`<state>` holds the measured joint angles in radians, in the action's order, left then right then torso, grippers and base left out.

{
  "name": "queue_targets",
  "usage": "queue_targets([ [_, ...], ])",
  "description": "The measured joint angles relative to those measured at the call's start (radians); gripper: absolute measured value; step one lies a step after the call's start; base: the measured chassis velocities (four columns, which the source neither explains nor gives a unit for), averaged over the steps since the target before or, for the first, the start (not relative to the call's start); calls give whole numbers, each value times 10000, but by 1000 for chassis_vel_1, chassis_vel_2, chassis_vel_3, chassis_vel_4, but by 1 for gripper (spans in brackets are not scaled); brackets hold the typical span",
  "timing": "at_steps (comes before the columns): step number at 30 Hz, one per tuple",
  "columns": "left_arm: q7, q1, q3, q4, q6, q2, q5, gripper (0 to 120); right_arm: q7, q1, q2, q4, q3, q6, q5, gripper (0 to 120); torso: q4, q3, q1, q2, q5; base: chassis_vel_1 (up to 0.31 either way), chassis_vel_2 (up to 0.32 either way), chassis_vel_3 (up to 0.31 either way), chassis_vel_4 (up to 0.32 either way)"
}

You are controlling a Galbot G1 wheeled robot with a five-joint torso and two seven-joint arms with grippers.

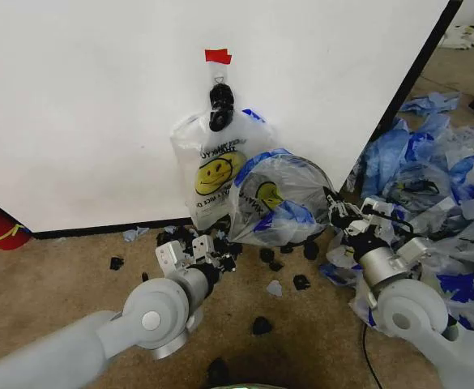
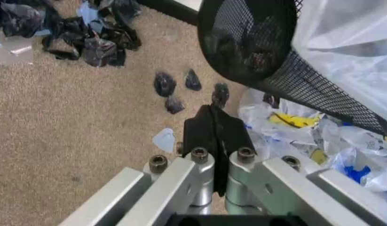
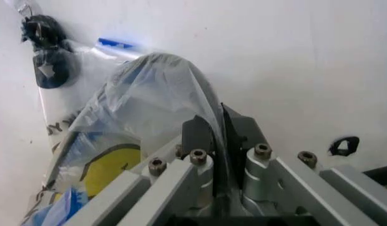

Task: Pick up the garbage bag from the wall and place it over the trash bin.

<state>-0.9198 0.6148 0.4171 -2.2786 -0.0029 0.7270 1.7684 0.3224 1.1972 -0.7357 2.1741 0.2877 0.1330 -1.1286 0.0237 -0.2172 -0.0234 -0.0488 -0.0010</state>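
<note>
I see the garbage bag (image 1: 281,198) pulled over the tipped trash bin (image 2: 268,52) by the wall. My right gripper (image 1: 339,212) pinches the bag's edge; my left gripper (image 1: 212,253), jaws closed on nothing, sits low on the left.

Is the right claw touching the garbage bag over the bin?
Touching. The right wrist view shows the right claw shut on a fold of the garbage bag.

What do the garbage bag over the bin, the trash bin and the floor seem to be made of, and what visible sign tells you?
The garbage bag: thin, glossy, see-through plastic film; it crinkles and the bin shows through. The trash bin: black mesh, probably metal, with fine holes across its wall. The floor: tan short-pile carpet, matte and grainy. The right gripper pinches the film; the left gripper is shut, empty.
</note>
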Motion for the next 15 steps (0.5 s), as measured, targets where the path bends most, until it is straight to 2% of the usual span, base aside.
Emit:
queue_targets([
  [4, 16, 118, -110, -116, 25, -107, 0, 0, -92, 2, -61, -144, -46, 37, 344, 0, 1, 0, 0, 0, -3, 0, 0, 0, 0],
  [9, 106, 912, -832, -518, 193, -753, -97, 0, -716, -25, -169, -864, -320, 392, 2186, 0, 0, 0, 0, 1, 3, 0, 0, 0, 0],
  [10, 106, 912, -832, -518, 193, -753, -97, 0, -716, -25, -169, -864, -320, 392, 2186, 0, 0, 0, 0, 1, 3, 0, 0, 0, 0],
  [13, 898, 1561, -1473, -700, 186, -1144, -470, 0, -1208, -89, -206, -1116, -486, 533, 2897, 0, -3, 0, 0, 0, -3, 0, 0, 0, 0],
  [15, 2308, 1860, -1754, -761, -19, -1233, -1001, 1, -1449, -112, -224, -1187, -613, 566, 3124, 0, -5, 0, 0, 1, -2, 0, 0, 0, 0],
])
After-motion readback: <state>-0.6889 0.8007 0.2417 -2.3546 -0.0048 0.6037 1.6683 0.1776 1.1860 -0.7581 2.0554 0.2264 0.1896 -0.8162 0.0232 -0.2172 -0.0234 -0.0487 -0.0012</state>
